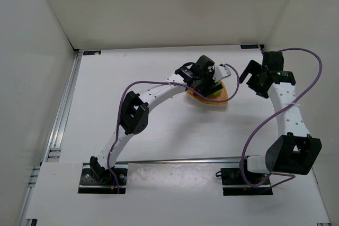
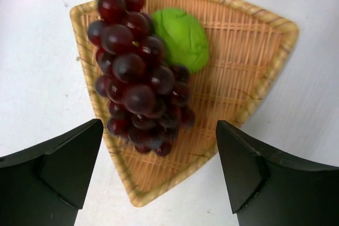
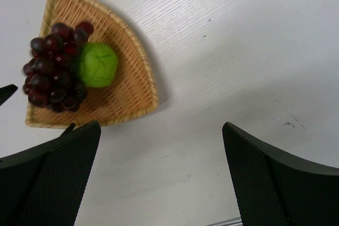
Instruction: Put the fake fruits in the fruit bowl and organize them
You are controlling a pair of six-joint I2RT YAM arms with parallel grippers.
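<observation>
The woven tan wicker bowl [image 2: 249,72] holds the dark purple grapes [image 2: 135,72] and the green lime ball [image 2: 184,38], which lie touching side by side. The same bowl [image 3: 132,86], grapes [image 3: 53,67] and lime [image 3: 98,64] show in the right wrist view. In the top view the bowl [image 1: 222,98] is mostly covered by my left gripper [image 1: 207,80]. My left gripper [image 2: 159,170] is open and empty above the bowl's near corner. My right gripper [image 3: 161,175] is open and empty over bare table to the bowl's right; it also shows in the top view [image 1: 253,80].
White walls enclose the table on the left, back and right. A metal rail [image 1: 63,104] runs along the left edge. A tip of the left gripper's finger [image 3: 6,92] shows at the left edge of the right wrist view.
</observation>
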